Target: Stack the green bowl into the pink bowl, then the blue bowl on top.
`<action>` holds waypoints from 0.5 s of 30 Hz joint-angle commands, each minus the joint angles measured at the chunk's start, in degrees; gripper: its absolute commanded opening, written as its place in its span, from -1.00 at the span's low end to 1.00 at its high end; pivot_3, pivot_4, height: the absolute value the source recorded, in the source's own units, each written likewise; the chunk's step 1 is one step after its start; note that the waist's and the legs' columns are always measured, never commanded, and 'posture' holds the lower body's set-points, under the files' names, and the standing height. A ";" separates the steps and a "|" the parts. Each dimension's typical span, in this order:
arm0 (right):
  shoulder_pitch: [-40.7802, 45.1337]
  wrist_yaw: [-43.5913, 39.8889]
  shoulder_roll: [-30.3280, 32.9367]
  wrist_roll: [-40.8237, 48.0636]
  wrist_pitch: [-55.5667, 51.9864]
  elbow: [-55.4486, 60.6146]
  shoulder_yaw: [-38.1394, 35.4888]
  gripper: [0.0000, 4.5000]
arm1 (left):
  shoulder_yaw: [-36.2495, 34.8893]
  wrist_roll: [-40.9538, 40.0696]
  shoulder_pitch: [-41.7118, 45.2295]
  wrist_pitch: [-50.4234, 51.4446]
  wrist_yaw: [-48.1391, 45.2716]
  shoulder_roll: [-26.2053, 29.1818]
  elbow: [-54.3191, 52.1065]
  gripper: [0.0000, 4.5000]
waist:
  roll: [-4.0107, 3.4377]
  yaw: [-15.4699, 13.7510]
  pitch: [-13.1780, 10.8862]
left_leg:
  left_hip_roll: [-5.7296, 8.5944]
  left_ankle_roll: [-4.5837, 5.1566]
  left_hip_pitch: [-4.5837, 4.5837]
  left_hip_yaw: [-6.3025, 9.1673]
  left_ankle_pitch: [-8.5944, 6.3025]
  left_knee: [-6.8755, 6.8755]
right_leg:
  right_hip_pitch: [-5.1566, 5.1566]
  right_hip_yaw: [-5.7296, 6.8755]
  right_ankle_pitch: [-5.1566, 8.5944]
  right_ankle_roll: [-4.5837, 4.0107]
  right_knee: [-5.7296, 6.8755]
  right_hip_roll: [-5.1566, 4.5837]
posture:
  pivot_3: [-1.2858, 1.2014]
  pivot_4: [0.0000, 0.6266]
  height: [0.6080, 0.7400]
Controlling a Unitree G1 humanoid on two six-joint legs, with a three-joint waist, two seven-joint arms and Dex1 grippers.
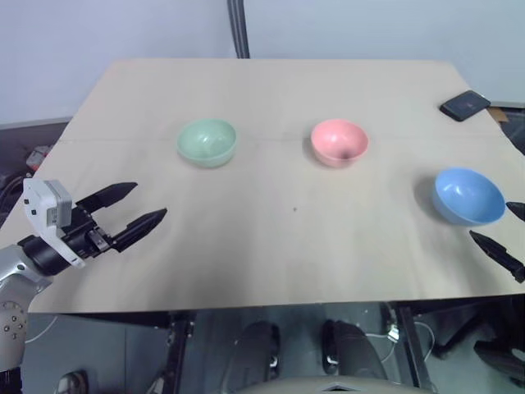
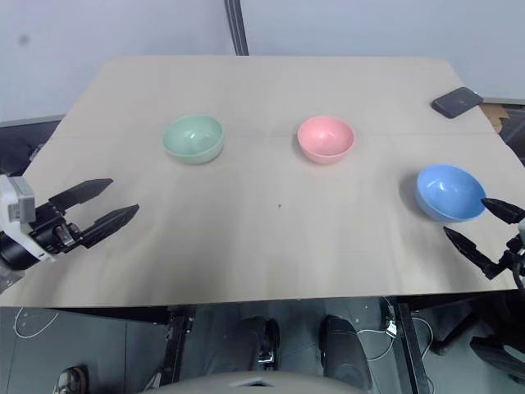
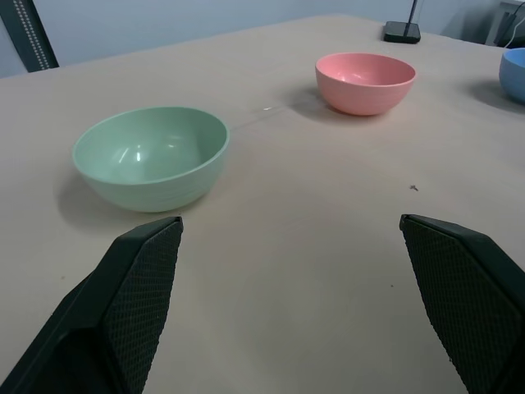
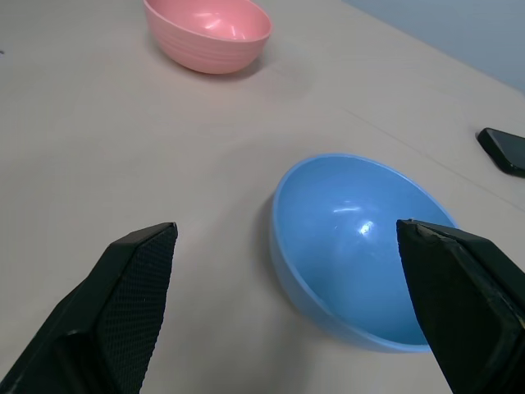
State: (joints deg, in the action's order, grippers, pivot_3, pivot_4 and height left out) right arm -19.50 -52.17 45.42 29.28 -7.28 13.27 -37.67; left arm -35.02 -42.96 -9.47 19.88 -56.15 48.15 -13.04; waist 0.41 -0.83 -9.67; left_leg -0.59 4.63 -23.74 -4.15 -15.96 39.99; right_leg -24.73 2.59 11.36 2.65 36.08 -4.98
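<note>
Nothing stacked yet: green bowl (image 1: 207, 141), pink bowl (image 1: 339, 141), blue bowl (image 1: 468, 195) spaced apart on table (image 1: 271, 238) (room to grab), left gripper (image 1: 131, 208) and right gripper (image 2: 484, 231) spread wide, empty.

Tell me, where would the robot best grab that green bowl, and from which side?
Probably by its rim. The green bowl sits upright and apart from the pink bowl, its smooth round wall offering nothing else to pinch. The open left gripper is nearest, so one finger inside and one outside, from the robot's left.
</note>
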 commanded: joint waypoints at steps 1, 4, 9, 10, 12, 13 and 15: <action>0.69 0.71 0.92 0.83 -1.37 3.30 -1.44 0.99 | -0.81 -0.95 0.82 0.83 0.25 0.37 -2.27 1.00 | 0.00 0.00 0.00 | 0.00 0.00 0.00 0.00 0.00 0.00 | 0.00 0.00 0.00 0.00 0.00 0.00 | 0.03 -0.52 0.98; 2.58 2.19 0.92 0.69 -3.34 5.51 1.07 0.99 | 0.57 -1.19 2.16 1.76 1.38 -0.49 -3.35 1.00 | 0.00 0.00 0.00 | 0.00 -0.01 0.01 0.00 0.00 0.00 | 0.00 -0.01 0.00 0.00 0.00 0.00 | 0.03 -0.52 0.98; 6.63 1.85 1.11 0.74 -4.83 6.58 4.33 0.99 | 1.14 -1.11 2.44 2.58 2.50 -2.03 -4.68 1.00 | -0.01 0.03 -0.01 | 0.00 0.02 0.00 -0.01 0.02 0.00 | 0.00 -0.01 -0.01 0.00 -0.01 0.02 | 0.03 -0.52 0.98; 7.72 1.70 1.06 0.85 -5.11 6.91 5.48 0.99 | 1.38 -1.04 2.62 2.74 3.13 -2.51 -4.99 1.00 | 0.00 0.06 0.00 | 0.00 0.03 -0.01 -0.03 0.03 0.00 | -0.01 -0.01 -0.01 0.00 -0.01 0.02 | 0.03 -0.52 0.98; 10.75 1.53 1.02 0.48 -5.59 7.68 8.89 0.99 | 1.93 -1.07 3.08 3.35 4.55 -3.44 -5.88 1.00 | 0.00 0.04 0.00 | 0.00 0.04 0.00 -0.03 0.04 0.00 | 0.00 -0.01 -0.01 -0.01 -0.01 0.03 | 0.03 -0.52 0.98; 12.73 1.48 1.04 -0.18 -5.50 7.94 11.17 0.99 | 2.31 -1.05 3.27 3.65 5.35 -3.97 -6.50 1.00 | 0.00 0.08 0.00 | 0.00 0.04 0.00 -0.03 0.04 0.00 | 0.00 -0.01 -0.01 0.00 -0.01 0.04 | 0.03 -0.52 0.98; 18.36 2.02 0.93 -3.35 -5.02 7.21 17.24 0.99 | 3.57 0.20 4.02 3.89 8.08 -5.28 -7.48 1.00 | 0.00 0.22 0.00 | 0.00 0.04 0.03 -0.05 0.05 0.00 | 0.01 -0.03 -0.02 0.00 0.00 0.04 | 0.03 -0.52 0.98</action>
State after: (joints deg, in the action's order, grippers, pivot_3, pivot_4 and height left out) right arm -3.60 -50.64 45.49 27.55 -13.04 19.10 -22.90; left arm -31.94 -42.86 -6.17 23.67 -49.93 43.11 -18.08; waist 0.41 -0.61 -9.67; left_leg -0.59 4.67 -23.69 -4.20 -15.91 39.99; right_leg -24.71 2.56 11.34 2.66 36.08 -4.94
